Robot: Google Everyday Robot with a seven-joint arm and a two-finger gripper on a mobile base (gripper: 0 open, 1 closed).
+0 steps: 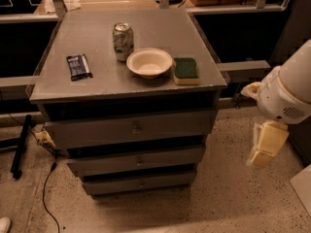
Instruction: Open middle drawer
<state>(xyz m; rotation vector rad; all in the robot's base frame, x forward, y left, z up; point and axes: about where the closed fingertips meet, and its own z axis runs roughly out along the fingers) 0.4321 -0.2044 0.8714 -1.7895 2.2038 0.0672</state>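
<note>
Not yet begun, by the look of it. Out at the right of the view, well apart from the cabinet and hanging below a white arm housing (pixel 286 96): the tool (pixel 262 152), cream-coloured, roughly level with the drawer fronts. Released, not clenched; no sign of anything grasped.

Three grey fronts stacked under the counter (pixel 97 81). Between the tall, wide top drawer (pixel 97 130) and the narrow bottom drawer (pixel 112 184): the middle drawer (pixel 107 163), shut or very nearly so, with a small knob (pixel 139 159) at its centre.

Probably stiff sheet metal, rigid and not fragile, moderate in weight and running on slides. Expect some sticking at first, then an easier run. Take hold at the knob, the only purchase on a flat front. Small and likely smooth, hence easy to slip off: close squarely around it, then pull straight out and level. Mind the top drawer's front just above on the approach.

On the counter: a soda can (pixel 123 41), a paper bowl (pixel 149 62), a green sponge (pixel 186 70) just beside the bowl, and a dark snack packet (pixel 78 66) apart at the left. Pull gently to avoid rocking the can.
</note>
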